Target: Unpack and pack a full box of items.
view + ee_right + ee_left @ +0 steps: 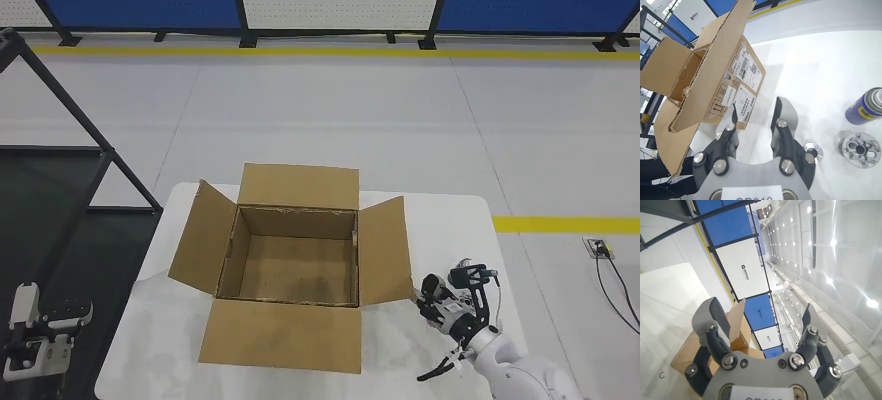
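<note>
We found the cardboard box (pixel 298 268) standing open in the middle of the white tabletop (pixel 440 215), with all four flaps folded outward and its bare brown floor showing from above. The front flap lay toward the tabletop's front edge. The right gripper (pixel 756 106) hung low over the tabletop between the box and the right edge. Its two fingers were spread apart with nothing between them, and they pointed at the box's labelled right wall under the raised right flap. Beside it on the tabletop, apart from the box, stood a blue spray can (pixel 865 109) with a silver top and a cast metal hub (pixel 859 149) with a round bore. A small metal ring (pixel 813 149) lay just beside the gripper. The three were near one another but not touching. The left gripper (pixel 761 306) was tilted up toward the ceiling, its ribbed fingers likewise wide apart and holding nothing, with a corner of the box behind them
</note>
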{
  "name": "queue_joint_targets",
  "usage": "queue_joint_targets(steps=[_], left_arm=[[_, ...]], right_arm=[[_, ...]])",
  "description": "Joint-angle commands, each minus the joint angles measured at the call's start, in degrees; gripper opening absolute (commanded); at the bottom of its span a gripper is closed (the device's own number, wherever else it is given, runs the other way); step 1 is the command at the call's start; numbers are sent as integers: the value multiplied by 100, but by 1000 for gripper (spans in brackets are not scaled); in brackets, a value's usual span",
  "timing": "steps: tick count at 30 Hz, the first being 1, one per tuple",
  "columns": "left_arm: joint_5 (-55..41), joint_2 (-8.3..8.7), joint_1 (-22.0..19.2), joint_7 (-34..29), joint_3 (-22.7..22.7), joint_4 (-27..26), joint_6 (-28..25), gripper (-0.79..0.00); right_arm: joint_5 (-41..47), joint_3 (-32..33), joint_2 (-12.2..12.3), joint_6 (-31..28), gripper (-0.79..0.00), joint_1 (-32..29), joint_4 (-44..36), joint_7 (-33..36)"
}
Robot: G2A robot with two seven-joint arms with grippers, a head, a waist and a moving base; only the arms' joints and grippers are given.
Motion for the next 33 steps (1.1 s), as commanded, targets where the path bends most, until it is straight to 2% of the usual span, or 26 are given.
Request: queue_joint_targets(steps=[1, 11, 13, 16, 21, 29, 33], left_arm=[[0, 0, 0, 0, 0, 0, 0, 0], [0, 0, 0, 0, 0, 0, 0, 0], [0, 0, 0, 0, 0, 0, 0, 0], [0, 0, 0, 0, 0, 0, 0, 0], [0, 0, 0, 0, 0, 0, 0, 0], [0, 0, 0, 0, 0, 0, 0, 0], [0, 0, 0, 0, 0, 0, 0, 0]], right_arm=[[1, -2, -1, -4, 0, 3, 5, -4], [-34, -17, 0, -19, 0, 2, -13, -30], [-364, -110, 8, -50, 0, -36, -82, -225], [-924, -75, 17, 318, 0, -175, -223, -569], [-1447, 351, 79, 314, 0, -516, -374, -856], [-2059, 799, 166, 285, 0, -736, -215, -648], [-2144, 882, 215, -163, 0, -762, -139, -448]])
